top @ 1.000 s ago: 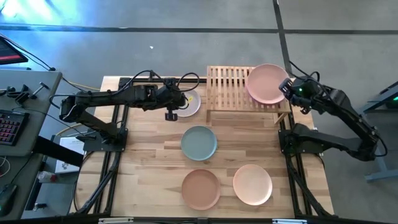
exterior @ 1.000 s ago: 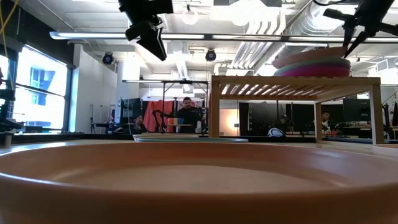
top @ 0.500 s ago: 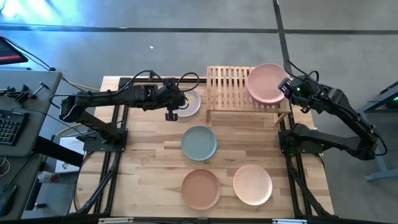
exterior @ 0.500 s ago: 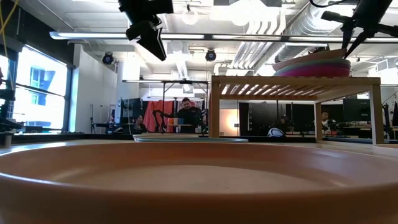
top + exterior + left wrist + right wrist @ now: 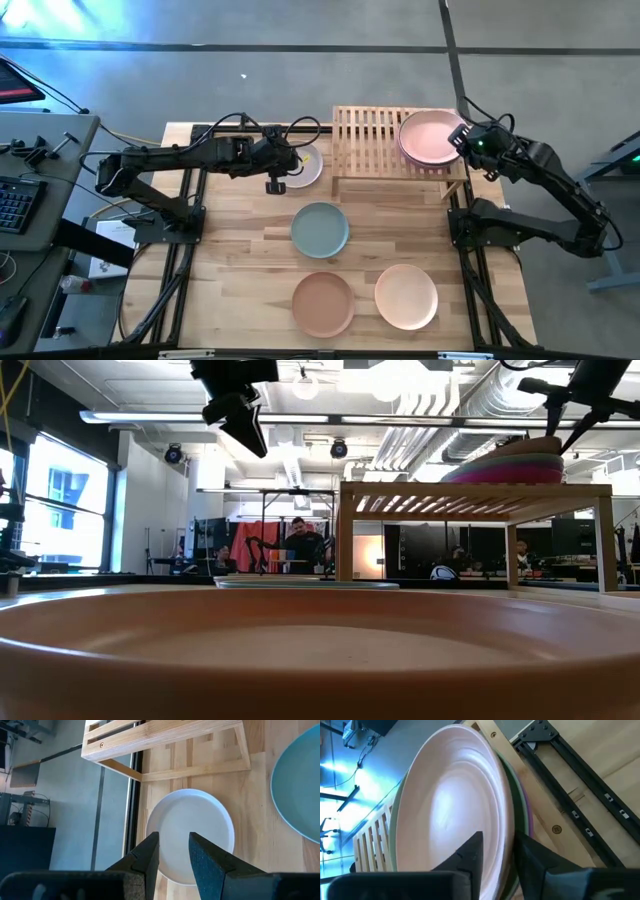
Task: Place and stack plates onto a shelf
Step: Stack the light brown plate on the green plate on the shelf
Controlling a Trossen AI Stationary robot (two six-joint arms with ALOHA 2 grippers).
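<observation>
The pale pink plate (image 5: 430, 136) (image 5: 450, 810) (image 5: 505, 448) lies on top of a stack of mint green, purple and magenta plates at the right end of the slatted shelf (image 5: 365, 140) (image 5: 470, 490). My right gripper (image 5: 461, 140) (image 5: 498, 852) is at that plate's right rim, opening around it. The cream plate (image 5: 303, 165) (image 5: 190, 837) lies flat on the table left of the shelf. My left gripper (image 5: 275, 184) (image 5: 174, 851) hangs above its left rim, narrowly open and touching nothing. Grey-teal (image 5: 320, 230), terracotta (image 5: 323, 303) and peach (image 5: 406, 296) plates lie flat on the table. My right gripper has the pale pink plate's right rim (image 5: 506, 827) loosely between its two fingers, one over the plate's inner face and one outside the rim. It comes from the table's right side, slanting down. The plate rests on the stack, its right rim (image 5: 556, 438) slightly raised.
The shelf's left half shows bare slats (image 5: 360, 125). Black arm frames (image 5: 185, 250) (image 5: 470, 260) run along both sides of the table. The terracotta plate (image 5: 320, 650) fills the foreground of the low view. People stand in the room behind.
My right gripper has started to open, letting the pale pink plate settle from a tilt to almost flat on the stack; only the right rim stays a little higher.
</observation>
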